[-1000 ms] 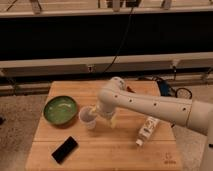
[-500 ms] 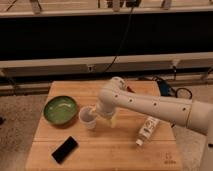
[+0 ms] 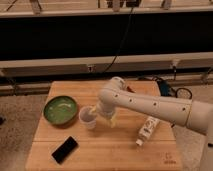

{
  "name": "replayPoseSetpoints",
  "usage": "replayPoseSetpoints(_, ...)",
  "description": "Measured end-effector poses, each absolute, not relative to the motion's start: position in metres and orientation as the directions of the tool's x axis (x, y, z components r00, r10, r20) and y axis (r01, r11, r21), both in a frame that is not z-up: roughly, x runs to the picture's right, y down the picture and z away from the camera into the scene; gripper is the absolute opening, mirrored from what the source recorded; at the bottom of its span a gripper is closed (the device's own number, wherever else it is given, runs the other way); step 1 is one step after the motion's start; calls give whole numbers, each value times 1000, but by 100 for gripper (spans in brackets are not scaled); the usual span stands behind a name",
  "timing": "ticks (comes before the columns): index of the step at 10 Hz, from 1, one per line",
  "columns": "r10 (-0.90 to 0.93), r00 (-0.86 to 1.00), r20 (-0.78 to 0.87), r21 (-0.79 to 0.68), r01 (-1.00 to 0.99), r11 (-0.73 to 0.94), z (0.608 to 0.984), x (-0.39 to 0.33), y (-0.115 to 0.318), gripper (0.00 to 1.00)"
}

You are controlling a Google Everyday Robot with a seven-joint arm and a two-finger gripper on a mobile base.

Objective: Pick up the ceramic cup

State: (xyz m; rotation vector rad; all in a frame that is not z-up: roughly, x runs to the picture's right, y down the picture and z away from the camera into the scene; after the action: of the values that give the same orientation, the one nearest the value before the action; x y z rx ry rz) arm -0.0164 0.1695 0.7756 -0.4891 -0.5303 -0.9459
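pale ceramic cup (image 3: 87, 119) upright by green bowl (image 3: 45, 109), gripper (image 3: 96, 113) at it

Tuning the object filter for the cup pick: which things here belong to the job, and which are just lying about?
Job: ceramic cup, mid-table; pincer, at the cup's rim on its right side.
Lying about: green bowl left of the cup; black phone near the front edge; white bottle lying on its side at right.

Setting: pale wooden rectangular worktop (image 3: 120, 152) on speckled grey floor (image 3: 20, 117). Behind it, wide dark wall panel (image 3: 60, 37); pale horizontal rail (image 3: 60, 63) runs below.
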Motion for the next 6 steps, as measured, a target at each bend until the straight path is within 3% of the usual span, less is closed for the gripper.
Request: replayPoseSetpoints(6, -625, 469, 624, -151, 857, 493, 777, -17, 170, 80)
